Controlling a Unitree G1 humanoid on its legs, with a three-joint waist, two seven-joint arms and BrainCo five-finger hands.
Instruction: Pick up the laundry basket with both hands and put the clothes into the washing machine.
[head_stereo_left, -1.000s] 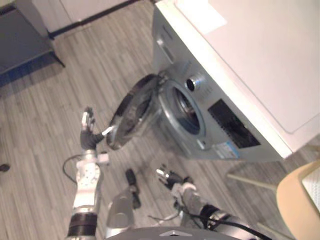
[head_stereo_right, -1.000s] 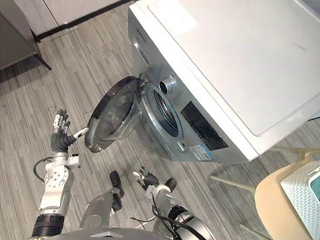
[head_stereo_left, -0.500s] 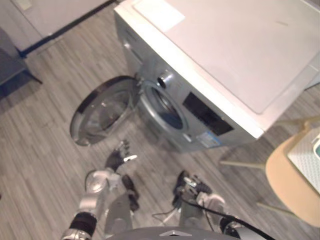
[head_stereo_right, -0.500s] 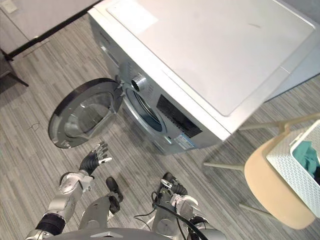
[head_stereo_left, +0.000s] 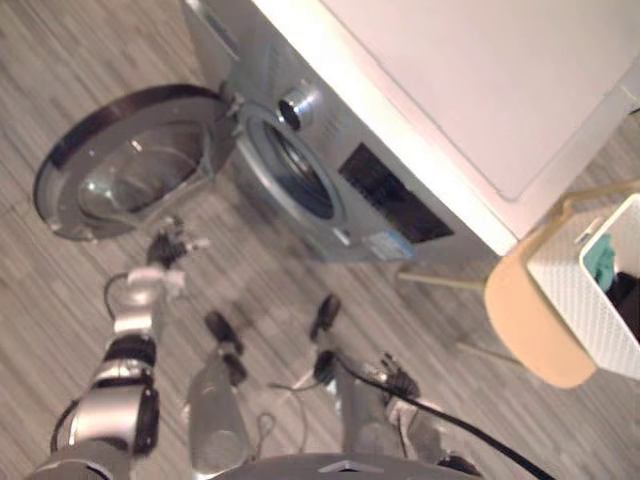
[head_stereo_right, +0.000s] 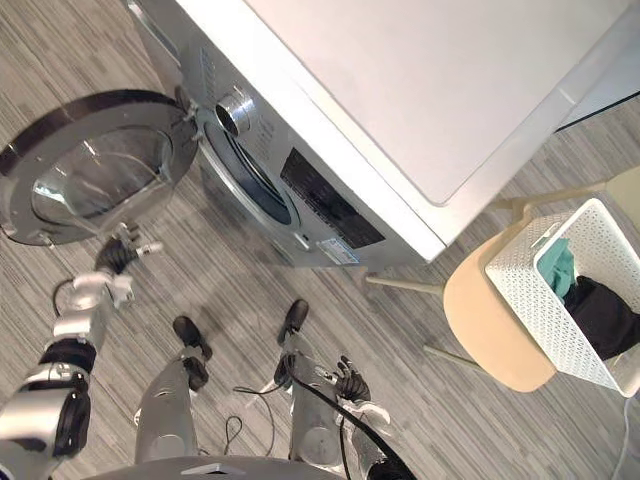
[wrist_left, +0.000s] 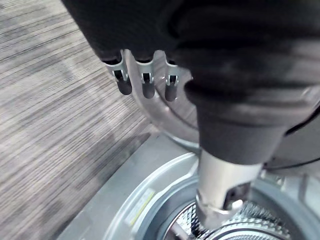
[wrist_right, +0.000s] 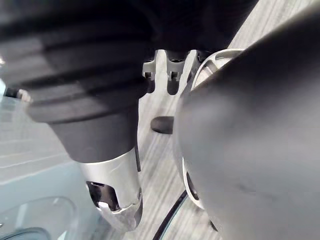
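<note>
A front-loading washing machine (head_stereo_right: 400, 80) is seen across the upper half of the right eye view. Its round door (head_stereo_right: 90, 165) is swung open at the upper left, and the drum opening (head_stereo_right: 245, 170) is left clear. At the right edge a tan chair (head_stereo_right: 480, 320) is shown, well apart from the drum. On its seat a white perforated laundry basket (head_stereo_right: 540, 310) is set, and inside it the clothes (head_stereo_right: 558, 268) are seen, a teal piece beside a dark one. The basket is touched by neither hand.

The left hand (head_stereo_right: 118, 252) is held low at the left, just below the door's rim, with its fingers (wrist_left: 142, 85) straight and nothing grasped. The right hand (head_stereo_right: 350, 383) is seen at the bottom centre, close to the body, its fingers (wrist_right: 170, 75) relaxed and empty.

The step in hand is judged to be the opening of the washer door, with the pick-up not yet begun. For the next move, a turn toward the chair is called for. Both hands would then have to be brought to opposite sides of the basket's rim before any lift.
</note>
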